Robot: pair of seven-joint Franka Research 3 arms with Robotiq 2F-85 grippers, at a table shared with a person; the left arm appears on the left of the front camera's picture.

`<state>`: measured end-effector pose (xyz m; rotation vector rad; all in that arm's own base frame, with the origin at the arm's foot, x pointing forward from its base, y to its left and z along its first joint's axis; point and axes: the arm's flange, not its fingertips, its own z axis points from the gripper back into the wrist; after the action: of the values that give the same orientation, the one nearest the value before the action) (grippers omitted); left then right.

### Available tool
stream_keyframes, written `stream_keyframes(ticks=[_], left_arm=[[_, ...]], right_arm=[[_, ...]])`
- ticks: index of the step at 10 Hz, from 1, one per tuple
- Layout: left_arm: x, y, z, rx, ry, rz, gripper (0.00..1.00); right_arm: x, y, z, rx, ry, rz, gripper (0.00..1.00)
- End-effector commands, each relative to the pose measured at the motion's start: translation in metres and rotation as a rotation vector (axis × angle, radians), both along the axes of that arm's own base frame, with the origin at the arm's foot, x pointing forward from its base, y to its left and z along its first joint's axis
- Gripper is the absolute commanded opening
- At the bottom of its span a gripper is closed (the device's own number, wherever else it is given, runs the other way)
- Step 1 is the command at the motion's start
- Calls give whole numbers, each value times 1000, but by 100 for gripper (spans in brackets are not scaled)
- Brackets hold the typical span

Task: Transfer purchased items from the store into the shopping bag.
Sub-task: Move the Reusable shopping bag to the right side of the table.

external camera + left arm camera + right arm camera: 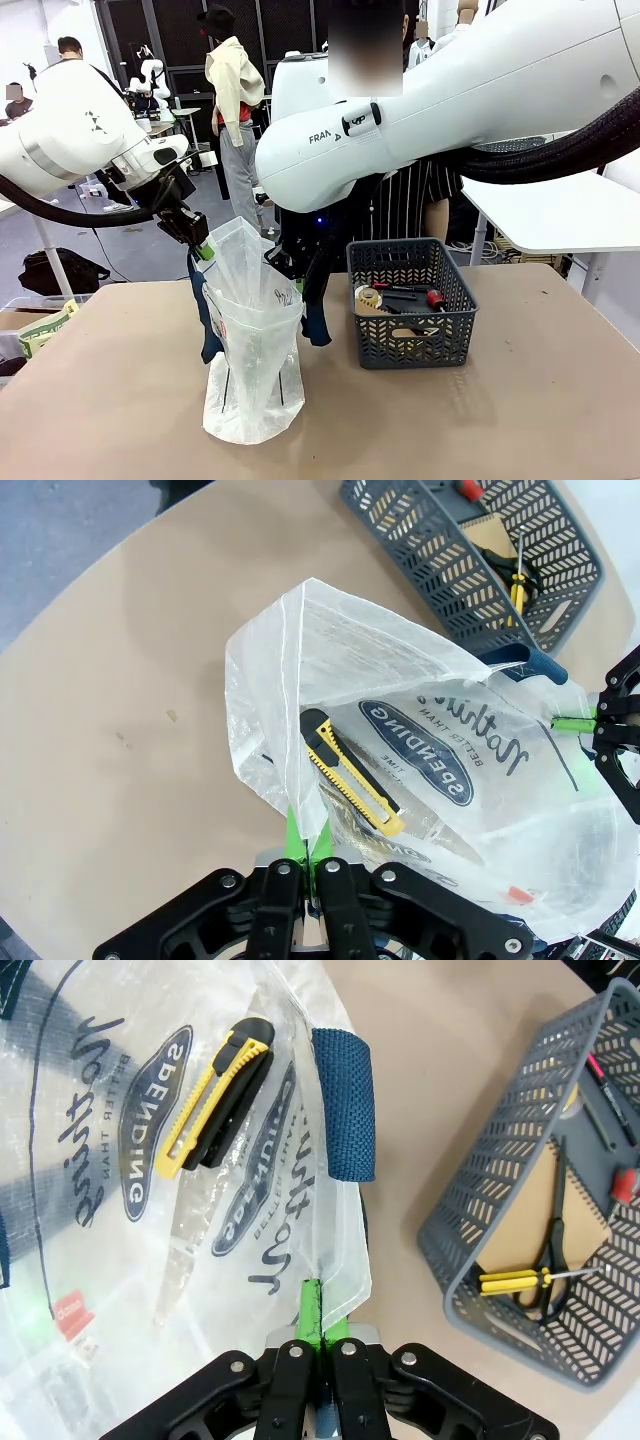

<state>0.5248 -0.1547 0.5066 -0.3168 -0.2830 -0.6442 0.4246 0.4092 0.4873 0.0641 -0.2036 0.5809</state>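
Now, shopping bag [250, 345] mouth stretched between left gripper [306, 838], right gripper [318, 1310]

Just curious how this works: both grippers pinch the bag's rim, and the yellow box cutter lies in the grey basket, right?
Not quite. The yellow box cutter lies inside the shopping bag, not in the grey basket; the left wrist view shows it. The left gripper and right gripper do each pinch the bag's rim.
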Motion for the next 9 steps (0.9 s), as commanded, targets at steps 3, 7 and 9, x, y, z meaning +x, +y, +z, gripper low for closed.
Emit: stream_keyframes(ticks=[3,7,9], left_arm=[[0,1,1,-1,-11,-2,0],[0,1,1,-1,-11,-2,0],[0,1,1,-1,-11,-2,0]], right_arm=[[0,0,1,1,-1,1,0],[0,0,1,1,-1,1,0],[0,0,1,1,-1,1,0]])
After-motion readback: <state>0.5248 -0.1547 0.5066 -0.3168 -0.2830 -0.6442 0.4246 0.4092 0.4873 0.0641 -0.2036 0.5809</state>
